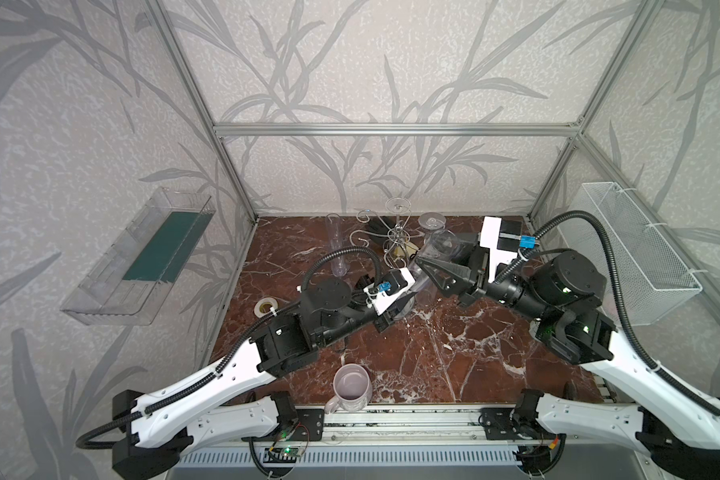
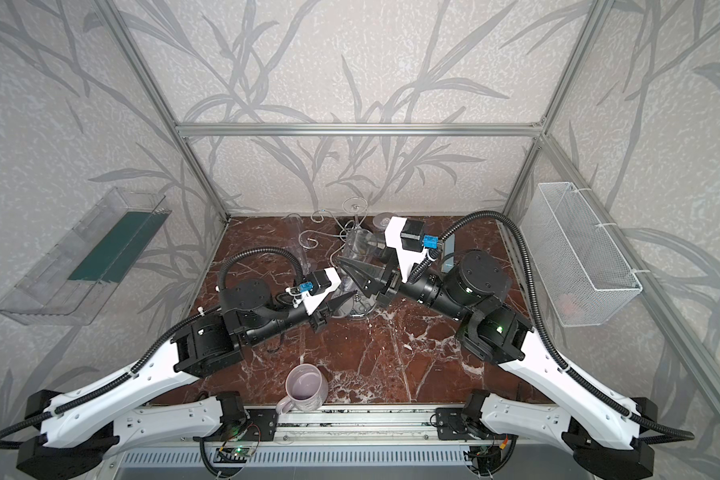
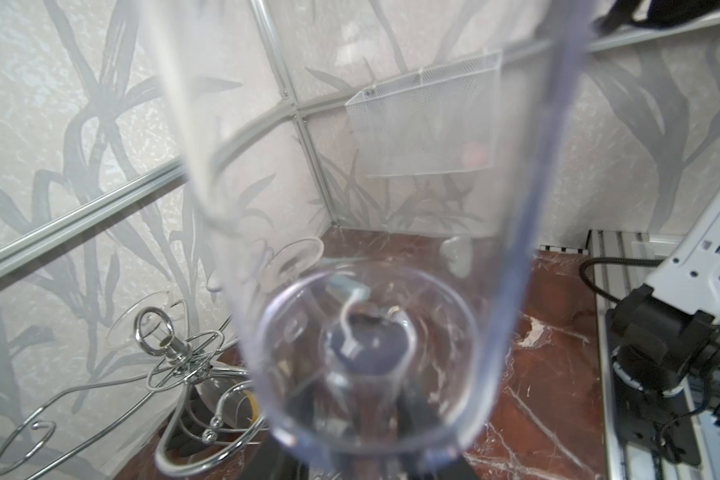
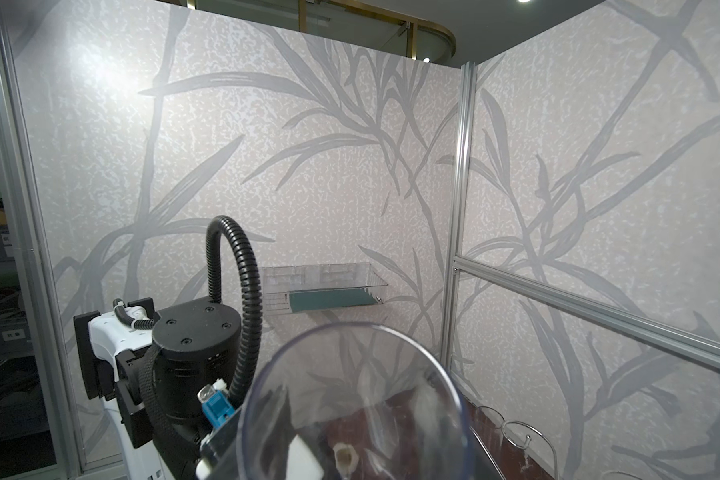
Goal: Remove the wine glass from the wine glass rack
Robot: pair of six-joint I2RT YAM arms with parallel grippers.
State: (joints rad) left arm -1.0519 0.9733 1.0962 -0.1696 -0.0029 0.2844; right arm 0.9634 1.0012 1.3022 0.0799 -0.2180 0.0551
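Note:
The wine glass (image 1: 443, 245) is clear and is held in the air just in front and to the right of the chrome wine glass rack (image 1: 395, 239), free of its scroll arms. My right gripper (image 1: 429, 259) is shut on its bowl, one black finger (image 2: 358, 270) lying across the near side. My left gripper (image 2: 344, 305) is low by the stem, with its fingers apart on either side of it. In the left wrist view the wine glass (image 3: 366, 361) fills the middle, with the rack (image 3: 175, 361) beside it. In the right wrist view I look into the open rim of the wine glass (image 4: 358, 399).
A tall clear glass (image 1: 336, 245) is left of the rack and another clear glass (image 1: 432, 222) is at the back right. A lilac mug (image 1: 352, 390) stands at the front edge, and a tape roll (image 1: 265, 307) lies at the left. A wire basket (image 1: 636, 249) and a clear shelf (image 1: 142, 257) hang on the side walls.

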